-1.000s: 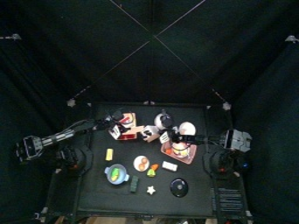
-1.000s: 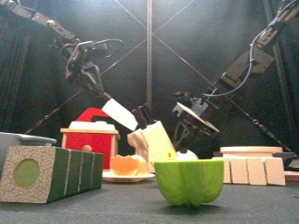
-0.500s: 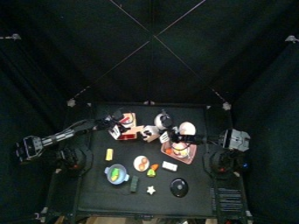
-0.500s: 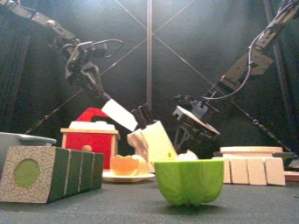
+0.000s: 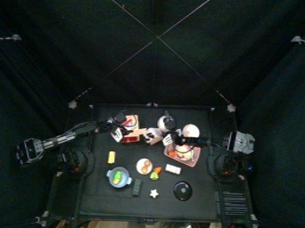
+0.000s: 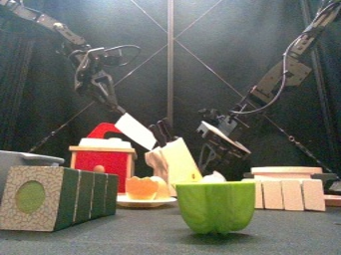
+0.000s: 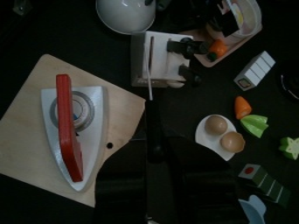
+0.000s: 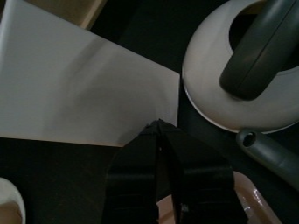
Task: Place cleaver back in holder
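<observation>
In the front view my left gripper (image 6: 106, 93) hangs high at the left, shut on the black handle of the cleaver (image 6: 134, 127). Its white blade slants down toward the cream holder (image 6: 173, 165), which leans behind the plate. My right gripper (image 6: 216, 135) comes in from the right, low beside the holder. In the right wrist view its jaws (image 8: 162, 129) are pinched together at the corner of the holder's white side (image 8: 82, 87). The left wrist view looks down on the slotted holder (image 7: 170, 61); my own jaws are dark but can be made out there.
A red and white object on a wooden board (image 6: 104, 151) stands left of the holder. A white kettle with a black handle (image 8: 251, 61) sits close behind. A green pepper (image 6: 216, 207), a green box (image 6: 60, 197), a plate of eggs (image 6: 147, 189) and wooden blocks (image 6: 286, 187) line the front.
</observation>
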`<act>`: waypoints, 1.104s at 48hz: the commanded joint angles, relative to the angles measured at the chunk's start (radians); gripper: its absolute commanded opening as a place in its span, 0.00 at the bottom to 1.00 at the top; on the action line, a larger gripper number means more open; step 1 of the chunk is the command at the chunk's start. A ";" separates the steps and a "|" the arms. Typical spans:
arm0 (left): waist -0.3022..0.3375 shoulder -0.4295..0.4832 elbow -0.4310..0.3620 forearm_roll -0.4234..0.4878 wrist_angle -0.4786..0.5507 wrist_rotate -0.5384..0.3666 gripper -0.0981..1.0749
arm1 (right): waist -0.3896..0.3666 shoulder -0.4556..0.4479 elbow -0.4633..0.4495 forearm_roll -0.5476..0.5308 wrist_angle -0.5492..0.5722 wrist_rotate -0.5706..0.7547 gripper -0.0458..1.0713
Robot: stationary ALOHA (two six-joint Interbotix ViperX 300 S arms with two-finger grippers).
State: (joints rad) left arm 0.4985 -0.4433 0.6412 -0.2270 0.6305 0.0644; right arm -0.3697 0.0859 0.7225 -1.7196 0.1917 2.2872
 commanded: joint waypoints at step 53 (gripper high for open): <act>-0.025 0.230 -0.253 0.086 0.095 0.005 0.46 | 0.005 -0.014 -0.011 0.000 -0.002 0.000 0.38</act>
State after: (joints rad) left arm 0.4709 -0.2332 0.4310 -0.1442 0.7286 0.0706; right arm -0.3697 0.0859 0.7225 -1.7181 0.1917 2.2872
